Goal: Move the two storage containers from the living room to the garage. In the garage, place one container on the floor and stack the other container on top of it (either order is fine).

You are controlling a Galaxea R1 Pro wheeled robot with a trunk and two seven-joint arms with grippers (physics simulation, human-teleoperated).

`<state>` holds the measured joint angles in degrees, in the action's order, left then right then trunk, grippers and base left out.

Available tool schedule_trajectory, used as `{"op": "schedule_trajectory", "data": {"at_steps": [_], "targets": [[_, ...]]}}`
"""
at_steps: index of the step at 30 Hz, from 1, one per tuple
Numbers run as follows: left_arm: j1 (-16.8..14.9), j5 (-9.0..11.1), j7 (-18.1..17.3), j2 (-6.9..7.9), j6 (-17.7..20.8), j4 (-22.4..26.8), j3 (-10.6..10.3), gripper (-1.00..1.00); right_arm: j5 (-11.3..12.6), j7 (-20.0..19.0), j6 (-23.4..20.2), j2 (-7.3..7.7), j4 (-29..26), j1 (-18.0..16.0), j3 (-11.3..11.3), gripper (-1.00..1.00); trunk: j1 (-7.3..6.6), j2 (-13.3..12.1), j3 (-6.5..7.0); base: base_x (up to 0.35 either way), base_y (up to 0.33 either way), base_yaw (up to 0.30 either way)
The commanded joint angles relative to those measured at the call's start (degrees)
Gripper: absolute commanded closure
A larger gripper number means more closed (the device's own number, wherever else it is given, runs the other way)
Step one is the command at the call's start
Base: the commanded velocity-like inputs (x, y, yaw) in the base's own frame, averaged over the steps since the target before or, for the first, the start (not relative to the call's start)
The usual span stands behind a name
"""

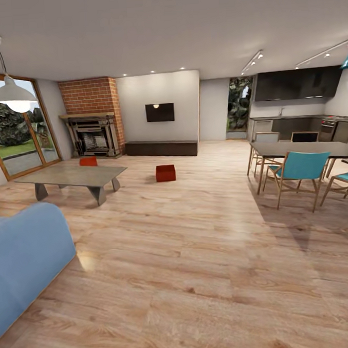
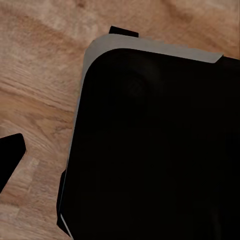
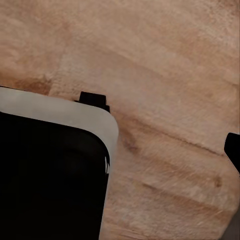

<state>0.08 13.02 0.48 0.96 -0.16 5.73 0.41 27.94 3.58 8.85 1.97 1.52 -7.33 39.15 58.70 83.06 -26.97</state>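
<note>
Storage containers, two orange-red lidless boxes, sit on the plank floor mid-left of frame, one (image 1: 165, 173) in the open, one (image 1: 88, 161) behind the low table (image 1: 71, 175); likely light, rigid, thin-walled—best pinched at a rim; jaws' state cannot be told.

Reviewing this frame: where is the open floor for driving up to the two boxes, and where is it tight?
Widest open stretch: the wood plank floor between the blue sofa and the dining table. The container right of the coffee table stands on bare planks with room around it. Tightest: the other container, between the coffee table's far edge and the brick fireplace.
</note>
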Motion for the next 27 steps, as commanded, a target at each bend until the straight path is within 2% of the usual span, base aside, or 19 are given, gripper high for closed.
{"op": "schedule_trajectory", "data": {"at_steps": [1,27], "targets": [[0.01,0.28,0.05,0.0,-0.02,0.07,0.01,-1.0,0.45,0.02,0.29,-0.04,0.15,-0.05,0.48,-1.0,0.03,0.02,-0.05,0.312,0.129,0.0],[0.01,0.34,0.05,0.01,0.03,0.07,0.0,-1.0,0.54,0.0,0.28,-0.03,0.15,-0.05,0.33,-1.0,0.03,0.02,-0.05,0.317,0.099,0.0]]}}
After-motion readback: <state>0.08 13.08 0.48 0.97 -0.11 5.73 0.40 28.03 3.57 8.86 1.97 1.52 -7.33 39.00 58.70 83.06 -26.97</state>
